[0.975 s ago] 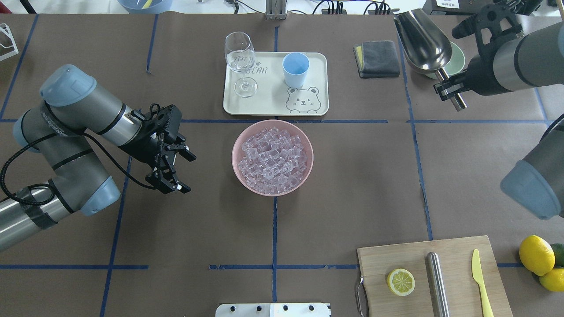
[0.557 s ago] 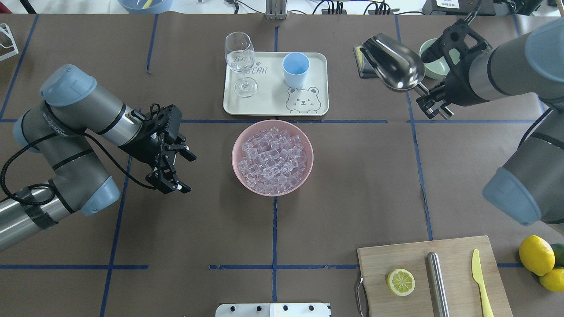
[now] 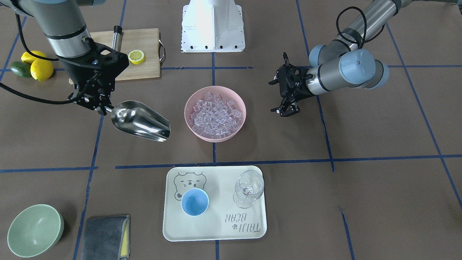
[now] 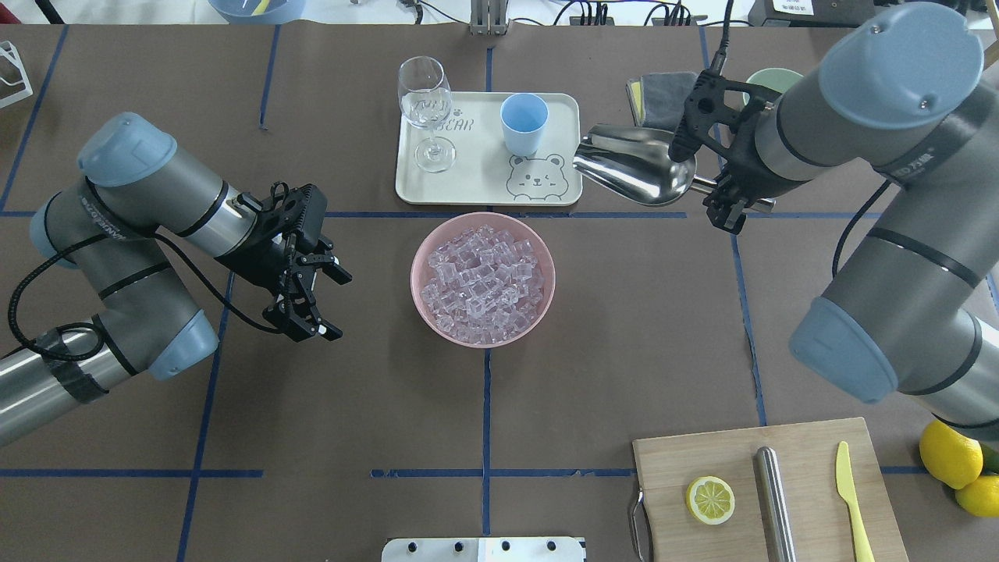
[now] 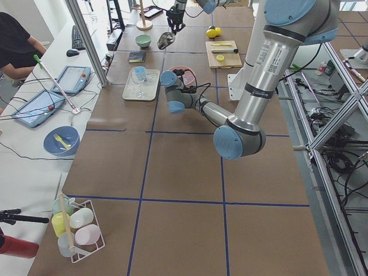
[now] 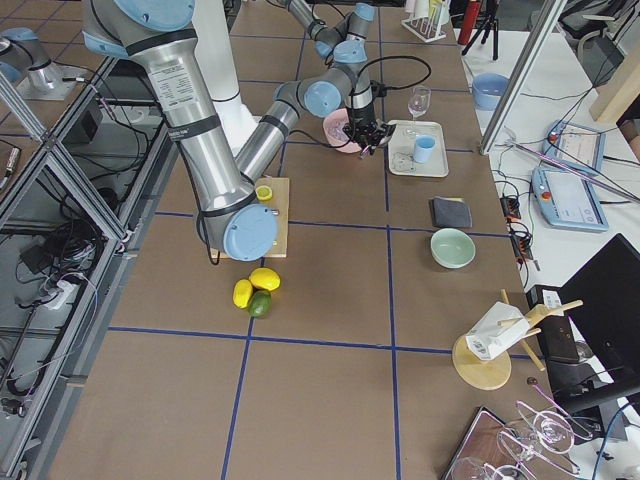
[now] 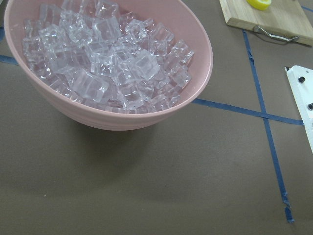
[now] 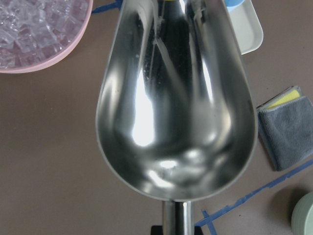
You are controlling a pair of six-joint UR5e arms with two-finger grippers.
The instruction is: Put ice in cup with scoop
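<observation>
The ice (image 4: pixel 482 277) is a pile of clear cubes in a pink bowl (image 4: pixel 546 257) at the table's middle; it also shows in the front view (image 3: pixel 215 115) and the left wrist view (image 7: pixel 107 63). The light-blue cup (image 4: pixel 524 123) stands upright on a cream tray (image 4: pixel 562 109), and the front view shows it (image 3: pixel 195 202) too. My right gripper (image 4: pixel 730 207) is shut on the handle of the steel scoop (image 4: pixel 636 176) and holds it in the air just right of the tray. The scoop is empty in the right wrist view (image 8: pixel 176 98). My left gripper (image 4: pixel 337 306) is open and empty, left of the bowl.
A clear wine glass (image 4: pixel 425 109) stands on the tray left of the cup. A pale green bowl (image 3: pixel 34 229) and a grey cloth (image 3: pixel 104 236) lie beyond the scoop. A cutting board (image 4: pixel 812 460) with a lemon half, steel tube and yellow knife sits near right, lemons (image 4: pixel 948 453) beside it.
My right arm has swung the scoop left and nearer, from over the green bowl to beside the tray, its mouth now turned left. The left arm has barely moved.
</observation>
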